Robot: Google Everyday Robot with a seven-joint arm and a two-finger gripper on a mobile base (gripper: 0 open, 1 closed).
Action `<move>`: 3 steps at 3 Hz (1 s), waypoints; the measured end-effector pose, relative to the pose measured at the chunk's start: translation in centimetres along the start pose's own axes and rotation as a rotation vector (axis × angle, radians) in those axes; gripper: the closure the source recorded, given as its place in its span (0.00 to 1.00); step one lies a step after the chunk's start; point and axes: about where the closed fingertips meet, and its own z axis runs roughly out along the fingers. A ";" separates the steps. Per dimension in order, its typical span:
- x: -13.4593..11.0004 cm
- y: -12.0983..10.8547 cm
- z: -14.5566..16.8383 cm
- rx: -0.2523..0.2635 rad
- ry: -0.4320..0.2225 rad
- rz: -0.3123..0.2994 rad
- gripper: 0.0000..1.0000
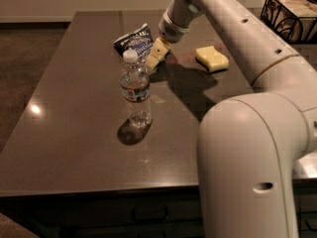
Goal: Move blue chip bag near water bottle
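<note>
The blue chip bag (132,42) lies crumpled on the dark table (69,133) toward the back, just behind the water bottle. The water bottle (135,90) stands upright in the middle of the table, clear with a white cap and a red-and-white label. My gripper (154,56) reaches down from the right and sits at the bag's right edge, low over the table and just behind the bottle's cap. My arm partly hides the table to the right of the bag.
A yellow sponge (212,58) lies on the table to the right of the gripper. A dark wire basket (292,14) stands at the back right. My arm's large white body (247,172) fills the front right.
</note>
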 end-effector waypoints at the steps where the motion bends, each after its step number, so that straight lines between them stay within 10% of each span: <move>1: -0.7 -0.3 1.4 -0.014 0.001 0.014 0.00; 3: -1.3 0.1 1.6 -0.021 0.001 -0.002 0.42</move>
